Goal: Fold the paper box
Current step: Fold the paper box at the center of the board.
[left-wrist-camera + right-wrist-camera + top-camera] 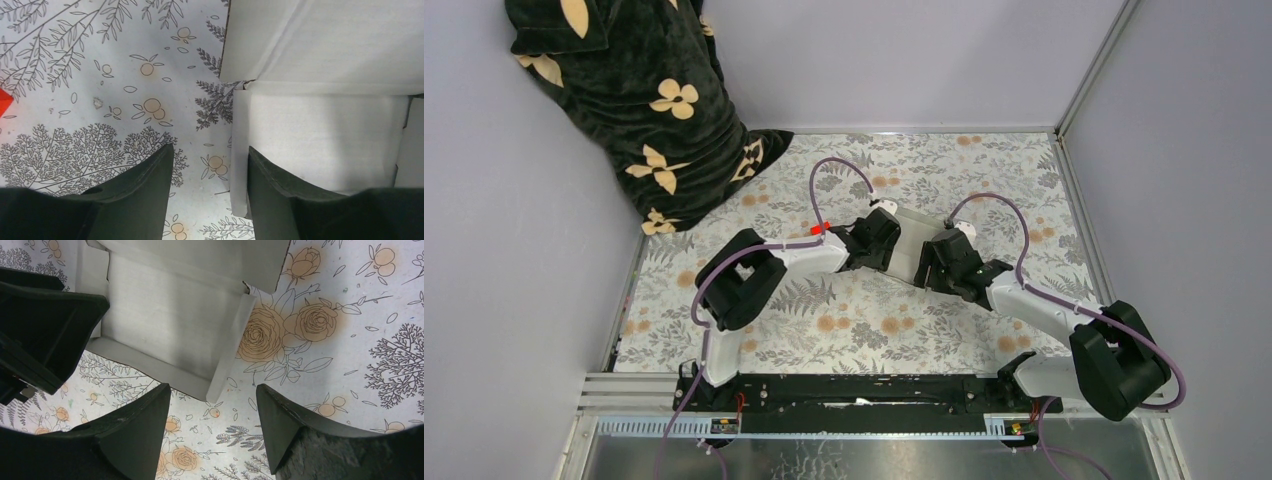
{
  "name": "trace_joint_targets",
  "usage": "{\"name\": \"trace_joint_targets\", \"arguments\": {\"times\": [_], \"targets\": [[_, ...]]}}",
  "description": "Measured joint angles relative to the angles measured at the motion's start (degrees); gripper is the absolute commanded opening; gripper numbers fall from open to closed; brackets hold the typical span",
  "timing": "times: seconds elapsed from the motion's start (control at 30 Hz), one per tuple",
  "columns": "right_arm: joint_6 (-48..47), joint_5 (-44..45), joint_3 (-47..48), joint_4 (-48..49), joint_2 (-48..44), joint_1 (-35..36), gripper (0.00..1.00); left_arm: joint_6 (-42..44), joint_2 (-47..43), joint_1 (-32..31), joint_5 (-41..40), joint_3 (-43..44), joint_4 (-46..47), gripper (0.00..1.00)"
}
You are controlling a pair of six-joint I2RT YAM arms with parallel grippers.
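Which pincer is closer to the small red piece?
Left. The left pincer is at the left edge of the paper box, on the side of the red piece; the right pincer is at the opposite edge, the box between it and the piece.

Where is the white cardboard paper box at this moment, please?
In the top view, the white cardboard paper box lies mid-table on the floral cloth, directly between the left tool and the right tool.

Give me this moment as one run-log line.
paper box: partly folded, not held | left end effector: open, at box edge | right end effector: open, by box corner
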Motion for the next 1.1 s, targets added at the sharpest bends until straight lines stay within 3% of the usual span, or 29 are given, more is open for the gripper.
{"name": "trace_joint_targets", "arguments": {"times": [0.1,0.2,0.63,1.1], "targets": [[0.0,0.0,0.0,0.0,0.1,0.0,0.72,0.0,-0.5,0.0,1.6,-0.4,0.2,0.60],[0.0,-0.4,0.0,0.0,0.2,0.0,0.72,0.0,-0.7,0.0,3.3,-0.5,0.3,0.49],[-0.1,-1.4,0.2,0.0,1.4,0.0,0.72,-0.2,-1.9,0.4,6.1,-0.8,0.6,0.54],[-0.4,-1.5,0.2,0.1,2.0,0.0,0.72,-0.2,-3.8,1.1,6.1,-0.8,0.5,0.46]]}}
